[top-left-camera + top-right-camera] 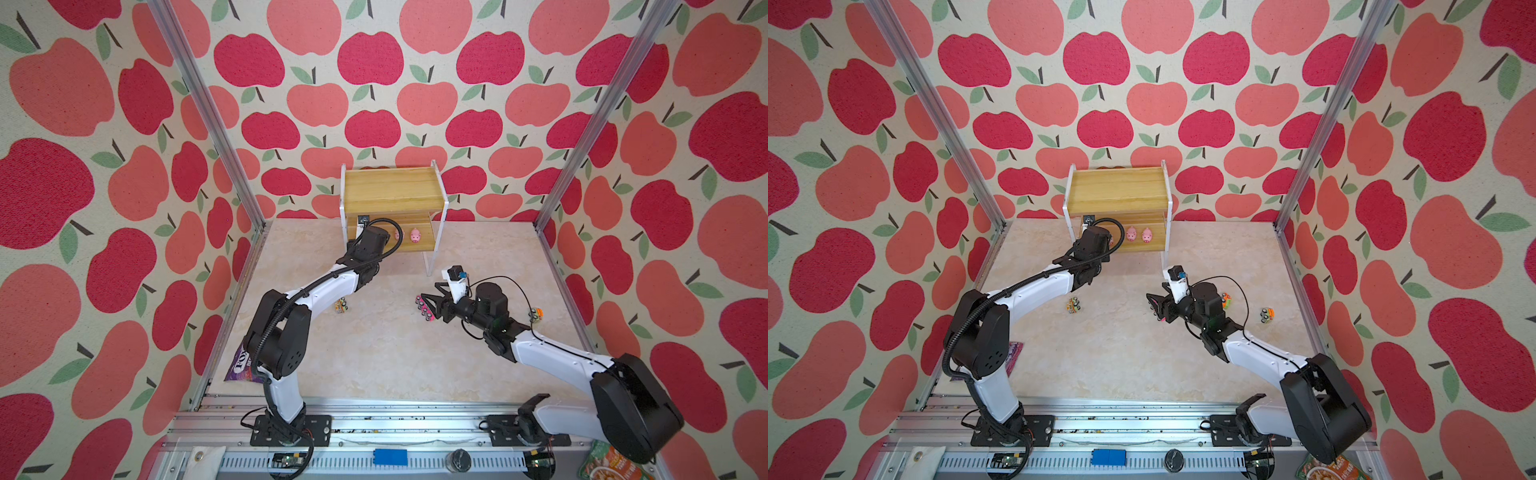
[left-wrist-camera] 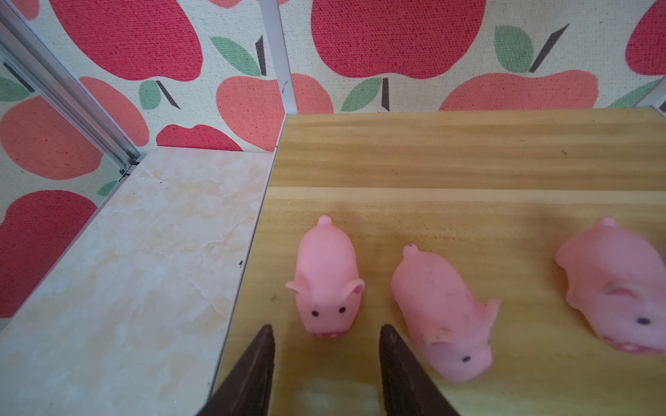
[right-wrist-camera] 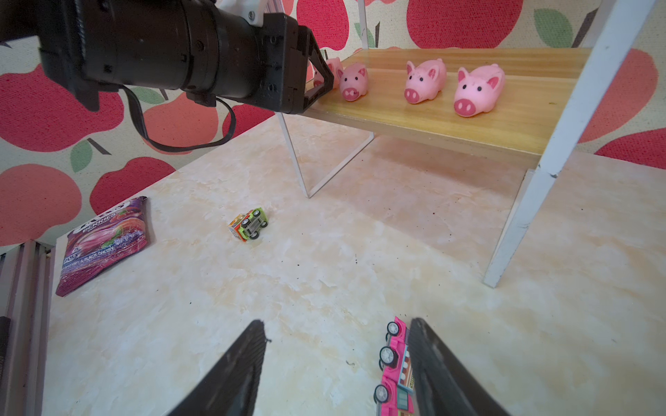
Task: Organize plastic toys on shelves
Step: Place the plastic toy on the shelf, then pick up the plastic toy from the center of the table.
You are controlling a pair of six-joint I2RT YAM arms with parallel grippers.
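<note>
The shelves (image 1: 392,189) stand at the back of the table. Several pink pigs line the lower board (image 3: 468,119), one half hidden behind my left arm. In the left wrist view my left gripper (image 2: 326,333) is open just off the snout of a pig (image 2: 326,284) standing free on the board. My right gripper (image 3: 337,324) is open well above the table. A pink truck (image 3: 394,363) lies on the table well below its fingers, touching neither. A yellow-green truck (image 1: 341,306) and two orange ones (image 1: 1266,314) (image 1: 1226,300) sit on the table.
A purple snack packet (image 3: 104,245) lies at the table's left edge beside my left arm. A green pouch (image 1: 611,465) sticks out below the front rail on the right. Slanted aluminium posts (image 1: 582,137) frame the back corners. The shelves' white legs (image 3: 522,216) stand close to my right gripper.
</note>
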